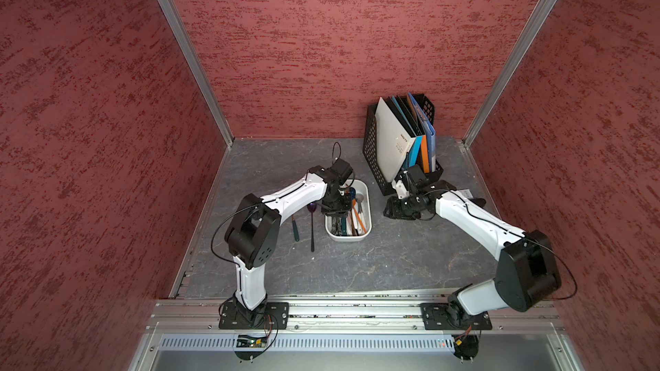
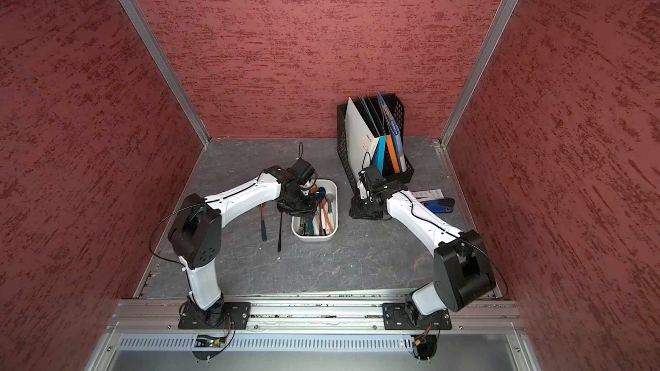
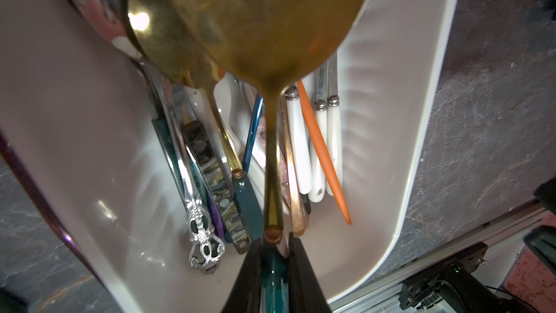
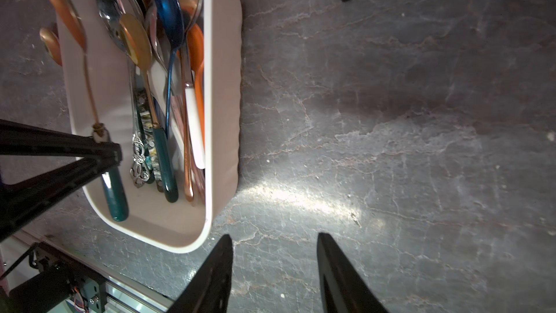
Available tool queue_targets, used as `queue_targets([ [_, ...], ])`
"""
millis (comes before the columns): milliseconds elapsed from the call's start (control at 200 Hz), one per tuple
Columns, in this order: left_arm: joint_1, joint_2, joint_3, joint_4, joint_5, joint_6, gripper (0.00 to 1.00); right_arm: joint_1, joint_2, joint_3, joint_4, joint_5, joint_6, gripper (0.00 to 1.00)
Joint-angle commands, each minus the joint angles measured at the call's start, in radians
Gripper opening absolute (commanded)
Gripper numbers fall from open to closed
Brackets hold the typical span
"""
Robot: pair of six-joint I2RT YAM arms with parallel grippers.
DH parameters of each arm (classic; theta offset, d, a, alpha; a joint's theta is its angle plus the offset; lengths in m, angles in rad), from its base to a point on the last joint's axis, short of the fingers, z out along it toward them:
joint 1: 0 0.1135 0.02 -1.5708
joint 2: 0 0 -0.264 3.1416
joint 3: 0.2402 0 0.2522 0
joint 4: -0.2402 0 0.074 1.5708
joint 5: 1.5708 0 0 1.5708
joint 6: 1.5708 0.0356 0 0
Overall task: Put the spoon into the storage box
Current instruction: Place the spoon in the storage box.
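On the grey table (image 1: 393,262), a loose teal-handled spoon (image 1: 295,231) and a dark long-handled spoon (image 1: 311,208) lie side by side just left of the storage box (image 1: 348,240). Over that white box — already crowded with cutlery (image 4: 168,55) — the left gripper (image 3: 272,242) is clamped narrowly on the teal handle of the spoon (image 3: 264,25), whose gold bowl points away from the mounting rail. The spoon hangs lengthwise above the box's left half; whether it touches anything inside cannot be told. On the box's other side, the right gripper (image 4: 274,236) hovers over bare tabletop — jaws apart, holding nothing. Against the back wall stands a black file rack (image 1: 371,151) of folders (image 1: 393,137).
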Motion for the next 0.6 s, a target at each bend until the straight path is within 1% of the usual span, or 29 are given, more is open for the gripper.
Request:
queue_targets([
  [0, -0.005, 0.046, 0.04, -0.023, 0.01, 0.046, 0.13, 0.019, 0.005, 0.03, 0.066, 0.031, 0.04, 0.48],
  [205, -0.004, 0.11, 0.078, -0.044, 0.015, 0.06, 0.13, 0.032, 0.055, 0.037, 0.08, 0.021, 0.047, 0.48],
  [321, -0.002, 0.122, 0.087, -0.054, 0.016, 0.061, 0.16, 0.038, 0.073, 0.035, 0.095, 0.012, 0.047, 0.48],
  [381, -0.002, 0.122, 0.085, -0.053, 0.018, 0.062, 0.21, 0.039, 0.086, 0.04, 0.096, 0.007, 0.042, 0.48],
  [426, -0.002, 0.119, 0.085, -0.053, 0.015, 0.062, 0.29, 0.042, 0.095, 0.047, 0.095, 0.008, 0.039, 0.48],
  [546, 0.0, 0.088, 0.073, -0.049, 0.001, 0.051, 0.42, 0.044, 0.11, 0.06, 0.09, 0.014, 0.025, 0.48],
  [596, 0.001, 0.069, 0.063, -0.047, -0.005, 0.044, 0.44, 0.045, 0.114, 0.064, 0.089, 0.014, 0.017, 0.48],
])
